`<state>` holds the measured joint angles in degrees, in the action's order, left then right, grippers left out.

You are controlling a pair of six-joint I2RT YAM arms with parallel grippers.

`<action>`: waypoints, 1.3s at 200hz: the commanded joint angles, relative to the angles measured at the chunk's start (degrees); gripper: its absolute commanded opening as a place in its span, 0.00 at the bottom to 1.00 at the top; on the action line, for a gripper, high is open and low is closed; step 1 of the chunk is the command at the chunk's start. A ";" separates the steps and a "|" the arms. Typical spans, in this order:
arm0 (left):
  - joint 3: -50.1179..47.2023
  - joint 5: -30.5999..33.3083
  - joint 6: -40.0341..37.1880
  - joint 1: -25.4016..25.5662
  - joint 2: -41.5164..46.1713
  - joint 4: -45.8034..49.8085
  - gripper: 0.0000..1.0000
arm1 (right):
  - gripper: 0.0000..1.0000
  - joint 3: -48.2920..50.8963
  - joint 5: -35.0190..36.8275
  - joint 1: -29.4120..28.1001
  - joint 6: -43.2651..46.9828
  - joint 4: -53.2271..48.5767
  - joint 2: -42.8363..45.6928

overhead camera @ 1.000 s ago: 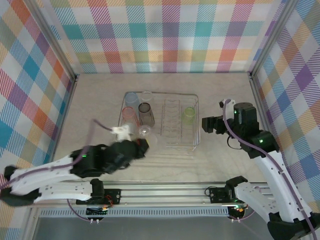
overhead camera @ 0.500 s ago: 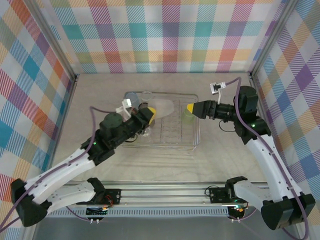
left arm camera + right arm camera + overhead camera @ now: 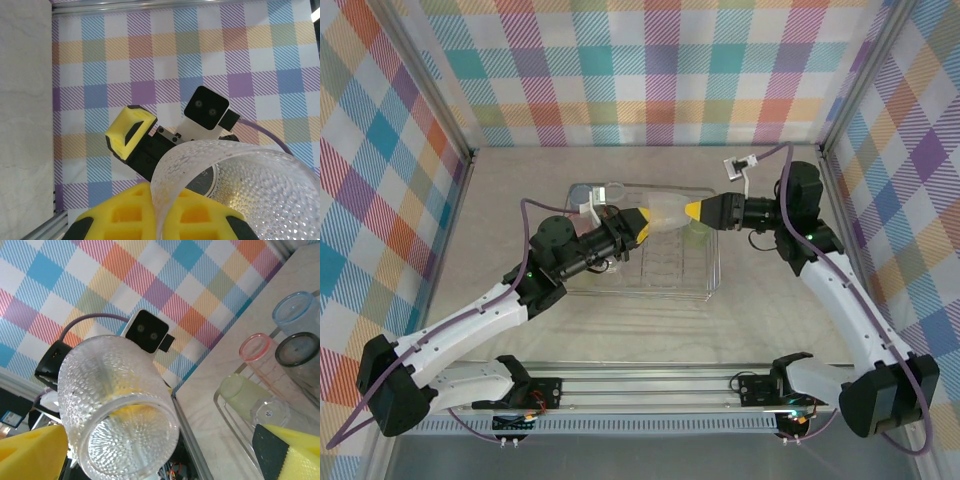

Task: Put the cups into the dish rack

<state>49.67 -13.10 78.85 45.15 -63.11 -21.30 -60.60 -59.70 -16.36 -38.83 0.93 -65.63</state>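
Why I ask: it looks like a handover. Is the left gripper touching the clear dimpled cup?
Touching. The left wrist view shows the wall of the clear dimpled cup pinched between the yellow fingers of the left gripper.

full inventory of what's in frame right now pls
textured cup: 1, clear, in the air above the rack, between the grippers
blue cup: 1, blue, rack's far left corner
pink-red cup: 1, pink-red rim, in rack
smoky grey cup: 1, grey, in rack beside the pink-red one
yellow-green cup: 1, yellow-green, rack's right side
small clear cups: 2, clear, in rack
dish rack: 1, silver wire, mid-table
table: 1, beige
left gripper: yellow tips, shut on textured cup's rim
right gripper: yellow tips, open around that cup
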 commanded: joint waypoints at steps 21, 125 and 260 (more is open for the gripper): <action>1.44 -1.88 0.36 -0.59 -0.16 -4.78 0.00 | 0.94 -0.28 -2.71 -3.27 -0.97 6.02 -2.20; 0.09 -0.18 -0.52 -0.64 0.71 -3.57 0.00 | 0.75 -0.22 -3.87 -6.62 -3.17 10.71 -4.34; -2.80 4.37 1.84 -0.63 3.28 4.13 0.86 | 0.40 -4.93 4.74 -6.56 8.05 -9.45 -3.22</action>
<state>48.16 -11.42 80.12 44.84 -62.83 -20.10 -62.17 -59.61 -22.59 -37.32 0.45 -69.45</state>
